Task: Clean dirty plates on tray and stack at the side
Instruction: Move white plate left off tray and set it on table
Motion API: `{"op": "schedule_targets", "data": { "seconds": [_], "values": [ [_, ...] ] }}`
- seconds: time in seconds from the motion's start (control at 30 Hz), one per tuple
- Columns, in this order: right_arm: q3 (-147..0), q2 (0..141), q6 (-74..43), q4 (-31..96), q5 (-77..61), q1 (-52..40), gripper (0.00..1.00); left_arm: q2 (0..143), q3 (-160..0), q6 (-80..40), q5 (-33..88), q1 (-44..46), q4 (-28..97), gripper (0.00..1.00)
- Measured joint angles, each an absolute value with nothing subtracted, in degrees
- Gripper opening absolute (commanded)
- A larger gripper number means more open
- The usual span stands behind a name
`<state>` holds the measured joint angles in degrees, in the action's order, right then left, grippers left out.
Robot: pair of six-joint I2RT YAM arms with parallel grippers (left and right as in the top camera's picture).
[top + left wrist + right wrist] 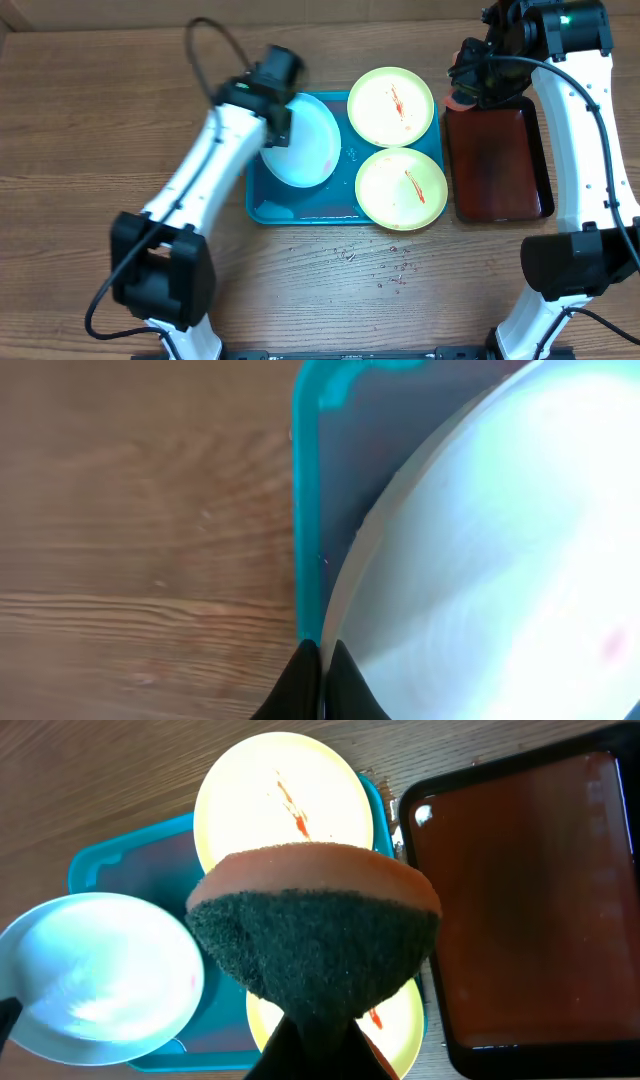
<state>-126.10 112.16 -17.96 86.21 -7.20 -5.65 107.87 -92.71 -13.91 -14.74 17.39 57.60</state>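
Left gripper (322, 658): jaws were closed tight on the rim of the white plate (305, 150), at the plate's far-left edge.
White plate: it was tilted, one side raised in the grip, the lower side down in the left half of the tray (300, 212). Its face looked mostly clean; a faint pink mark showed near one edge in the left wrist view.
Right gripper (318, 1045): jaws were closed on a sponge (315, 935), which they pinched from above.
Sponge: orange body, with a dark green scouring face turned toward the wrist camera. It hung above the far-left corner of the red tray (498, 160).
Far yellow plate (390, 105): it lay flat on the tray's right side, overlapping the far rim, with a red streak across its middle.
Near yellow plate (402, 188): it lay flat just in front of the far one, at the tray's near-right corner, also streaked red.
Tray: turquoise, at the middle of the table (100, 120).
Red tray: it lay just right of the turquoise one, dark red with a black rim.
Specks (385, 270): small bits were scattered on the table in front of the tray.
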Motion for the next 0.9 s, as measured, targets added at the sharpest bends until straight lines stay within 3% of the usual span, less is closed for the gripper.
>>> {"op": "schedule_targets", "data": {
  "seconds": [0.13,0.33,0.67,0.9],
  "values": [
    [-126.1,112.1,-18.0,86.5,-7.2,-5.7,0.04,107.9,-92.7,-11.8,-0.2,7.7,57.7,0.04],
    [-126.1,112.1,-17.9,86.6,-7.2,-5.7,0.04,107.9,-92.7,-9.2,11.1,-5.5,59.7,0.04],
    [-126.1,112.2,-17.9,86.6,-7.2,-5.7,0.04,107.9,-92.6,-6.9,12.6,-19.5,58.6,0.04],
    [-126.1,112.1,-17.9,86.6,-7.2,-5.7,0.04,107.5,-84.8,-8.7,11.5,-25.5,50.2,0.04]
  ]
}}
